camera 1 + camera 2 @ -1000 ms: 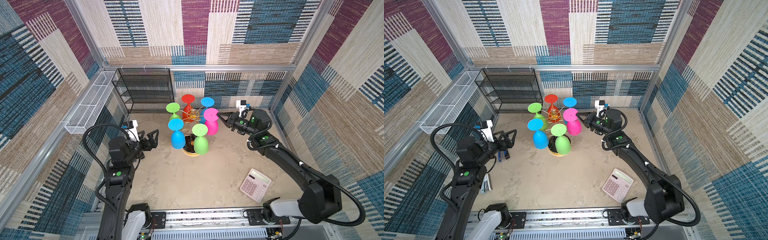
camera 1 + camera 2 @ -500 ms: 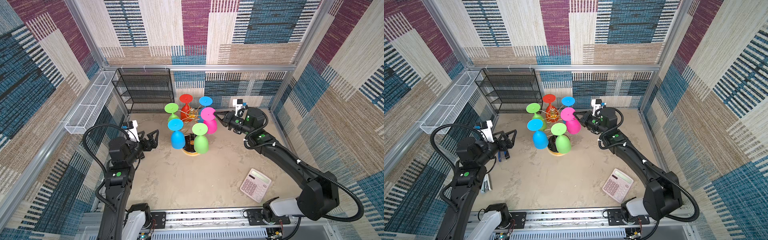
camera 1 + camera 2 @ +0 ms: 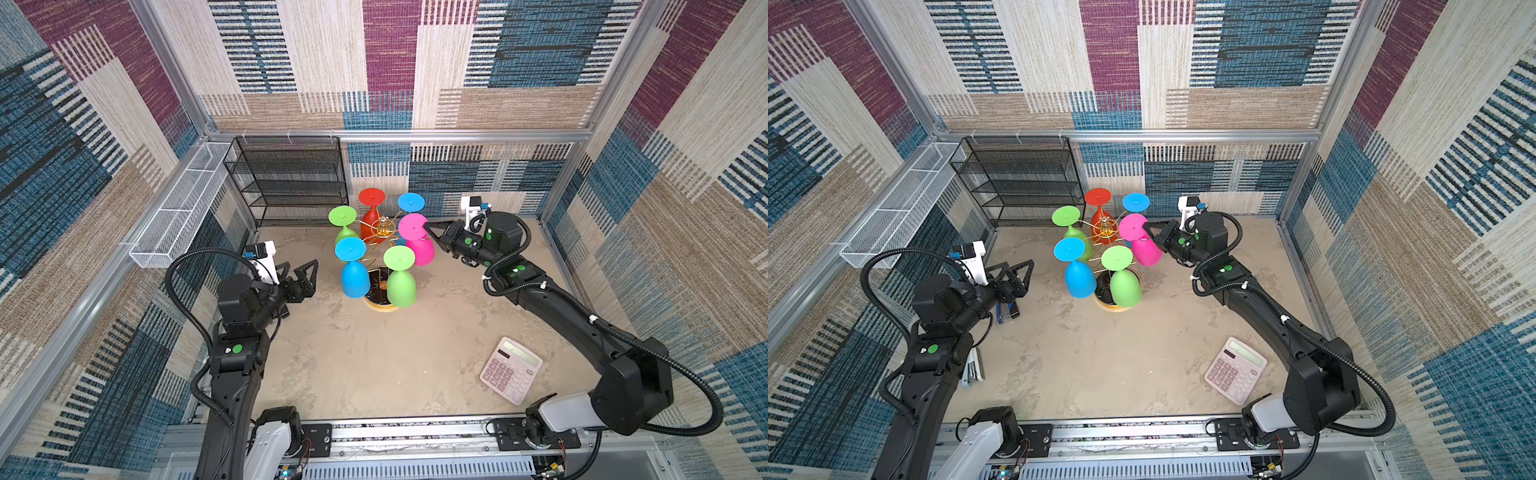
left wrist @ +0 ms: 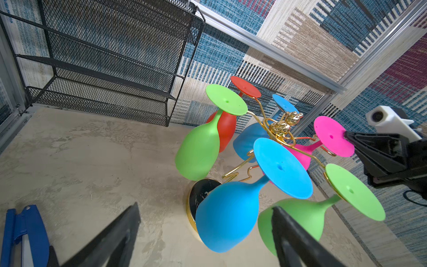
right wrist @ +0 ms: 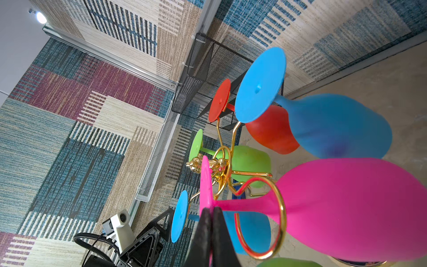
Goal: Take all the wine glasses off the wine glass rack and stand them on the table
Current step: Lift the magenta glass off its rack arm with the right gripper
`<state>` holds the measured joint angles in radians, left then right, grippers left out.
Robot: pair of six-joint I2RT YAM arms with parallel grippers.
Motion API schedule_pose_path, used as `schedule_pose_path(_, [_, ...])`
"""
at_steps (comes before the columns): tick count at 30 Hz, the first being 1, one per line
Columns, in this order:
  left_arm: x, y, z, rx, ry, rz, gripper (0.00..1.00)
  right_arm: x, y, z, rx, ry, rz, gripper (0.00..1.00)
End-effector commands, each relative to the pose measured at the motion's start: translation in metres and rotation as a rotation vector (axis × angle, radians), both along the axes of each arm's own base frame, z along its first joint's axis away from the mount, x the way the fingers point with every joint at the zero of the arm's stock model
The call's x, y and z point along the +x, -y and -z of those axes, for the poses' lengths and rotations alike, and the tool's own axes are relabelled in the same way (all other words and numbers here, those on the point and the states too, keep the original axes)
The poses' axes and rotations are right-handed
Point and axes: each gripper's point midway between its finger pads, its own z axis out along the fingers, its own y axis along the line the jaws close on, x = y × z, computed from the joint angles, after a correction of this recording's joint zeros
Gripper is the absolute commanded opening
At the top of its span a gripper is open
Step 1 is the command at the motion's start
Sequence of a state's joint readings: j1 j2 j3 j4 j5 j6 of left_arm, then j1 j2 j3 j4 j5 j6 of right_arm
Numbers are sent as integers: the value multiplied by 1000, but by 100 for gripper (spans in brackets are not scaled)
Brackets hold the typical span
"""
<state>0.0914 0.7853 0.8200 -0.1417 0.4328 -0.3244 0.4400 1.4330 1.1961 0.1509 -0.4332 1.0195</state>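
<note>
Right gripper (image 3: 426, 225) advanced, pinching foot of bowl-down pink wine glass (image 3: 421, 252); left gripper (image 3: 300, 266) wide.

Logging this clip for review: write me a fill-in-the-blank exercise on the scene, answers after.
The right gripper is shut on the foot of a wine glass coloured ____.
The left gripper is ____, holding nothing.
The wine glass rack carries ____ glasses.
The calculator lies nearer the ____ arm.
Missing: pink; open; six; right.
</note>
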Motion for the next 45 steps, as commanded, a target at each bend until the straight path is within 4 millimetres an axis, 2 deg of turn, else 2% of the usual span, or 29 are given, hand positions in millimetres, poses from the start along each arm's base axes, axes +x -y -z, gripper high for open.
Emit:
schedule_pose_path(1, [-1, 2, -5, -16, 13, 10, 91, 2, -2, -6, -6, 29, 6, 0])
schedule_pose_path(12, [-1, 2, -4, -17, 13, 11, 91, -7, -9, -1, -23, 18, -17, 0])
schedule_pose_path(31, [-1, 2, -5, -22, 16, 9, 91, -28, 21, 6, 9, 15, 95, 0])
schedule_pose_path(40, [-4, 7, -27, -63, 48, 37, 90, -47, 53, -1, 19, 55, 175, 0])
schedule_pose_path(45, [-13, 26, -56, -108, 77, 150, 88, -58, 81, -1, -1, 78, 241, 0])
